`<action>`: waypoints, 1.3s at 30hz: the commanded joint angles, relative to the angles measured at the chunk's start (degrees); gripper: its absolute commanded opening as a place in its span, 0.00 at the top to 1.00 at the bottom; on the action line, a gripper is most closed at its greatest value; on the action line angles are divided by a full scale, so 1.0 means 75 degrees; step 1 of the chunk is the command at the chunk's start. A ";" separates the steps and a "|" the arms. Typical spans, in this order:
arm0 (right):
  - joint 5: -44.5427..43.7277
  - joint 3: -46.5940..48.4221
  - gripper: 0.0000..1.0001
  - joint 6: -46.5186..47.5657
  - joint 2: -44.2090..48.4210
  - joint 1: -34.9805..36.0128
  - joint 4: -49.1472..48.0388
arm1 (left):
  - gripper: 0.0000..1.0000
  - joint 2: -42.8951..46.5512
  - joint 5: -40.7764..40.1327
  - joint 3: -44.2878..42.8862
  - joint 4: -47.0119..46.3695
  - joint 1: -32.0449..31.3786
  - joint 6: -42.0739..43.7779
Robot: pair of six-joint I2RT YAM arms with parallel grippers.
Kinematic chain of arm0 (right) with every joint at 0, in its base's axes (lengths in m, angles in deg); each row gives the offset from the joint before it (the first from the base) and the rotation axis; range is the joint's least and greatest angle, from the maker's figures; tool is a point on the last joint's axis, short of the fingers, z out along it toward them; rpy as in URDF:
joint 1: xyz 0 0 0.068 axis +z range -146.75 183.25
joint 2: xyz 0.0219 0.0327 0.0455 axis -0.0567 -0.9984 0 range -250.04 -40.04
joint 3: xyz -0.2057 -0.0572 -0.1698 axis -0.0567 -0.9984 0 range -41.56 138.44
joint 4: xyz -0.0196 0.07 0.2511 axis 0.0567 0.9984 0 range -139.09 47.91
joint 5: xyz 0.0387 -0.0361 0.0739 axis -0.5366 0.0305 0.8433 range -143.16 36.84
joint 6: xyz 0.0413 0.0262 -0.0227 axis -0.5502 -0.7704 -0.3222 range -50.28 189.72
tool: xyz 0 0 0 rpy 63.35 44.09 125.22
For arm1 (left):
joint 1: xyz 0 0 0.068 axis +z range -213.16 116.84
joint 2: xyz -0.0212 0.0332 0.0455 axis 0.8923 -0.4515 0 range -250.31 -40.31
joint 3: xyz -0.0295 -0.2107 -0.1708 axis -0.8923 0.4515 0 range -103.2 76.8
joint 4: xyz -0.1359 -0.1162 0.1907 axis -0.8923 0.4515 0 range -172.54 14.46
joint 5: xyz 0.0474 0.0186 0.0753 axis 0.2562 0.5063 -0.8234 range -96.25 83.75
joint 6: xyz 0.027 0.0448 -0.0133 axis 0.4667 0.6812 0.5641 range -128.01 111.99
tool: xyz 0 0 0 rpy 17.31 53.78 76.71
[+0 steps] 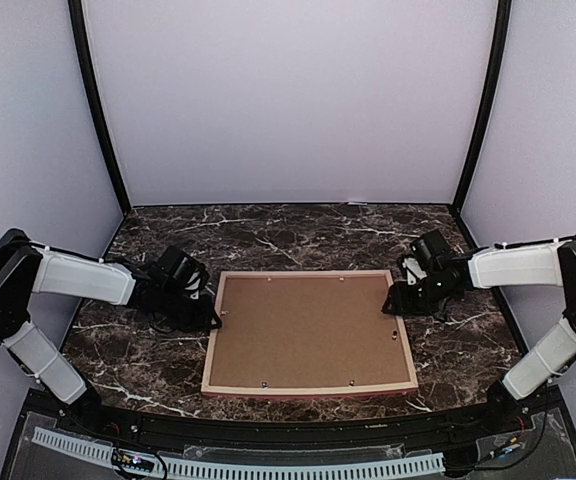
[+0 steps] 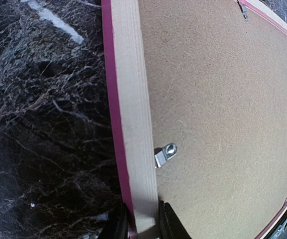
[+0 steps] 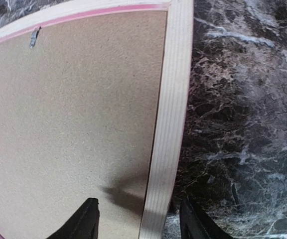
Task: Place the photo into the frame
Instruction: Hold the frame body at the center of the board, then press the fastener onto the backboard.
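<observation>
Left fingers point(image 2: 172, 225) pinched on left rail of frame point(image 1: 308, 390); right fingers point(image 3: 83, 221) spread wide astride right rail, gripping nothing; frame face-down mid-picture on marble table point(image 1: 268, 230), backing board point(image 1: 308, 330) inside.

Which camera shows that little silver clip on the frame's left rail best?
The left wrist view: the clip sits close and sharp, reaching from the frame rail onto the brown backing board. The top view shows only a speck; the right wrist view misses it.
</observation>
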 commanded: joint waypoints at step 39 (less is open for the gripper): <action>0.0134 -0.1625 0.50 -0.0998 0.1492 0.0609 -0.0417 | 0.79 -0.0070 -0.0247 0.0263 0.0196 -0.0205 -0.0123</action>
